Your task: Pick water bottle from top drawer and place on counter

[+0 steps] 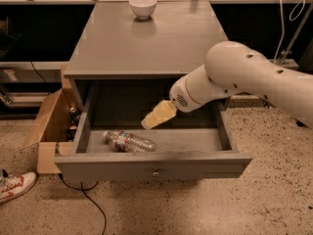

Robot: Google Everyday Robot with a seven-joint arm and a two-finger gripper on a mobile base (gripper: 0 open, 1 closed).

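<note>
The water bottle [129, 141] lies on its side in the front left part of the open top drawer [152, 166], cap toward the left. My gripper [152, 120], cream-coloured, hangs inside the drawer just above and to the right of the bottle, apart from it. The white arm [234, 80] reaches in from the right. The grey counter [146, 43] is the cabinet top behind the drawer.
A white bowl [143, 6] stands at the back of the counter. An open cardboard box [49, 126] sits on the floor left of the cabinet. A shoe [13, 186] lies at the lower left. A cable runs under the drawer.
</note>
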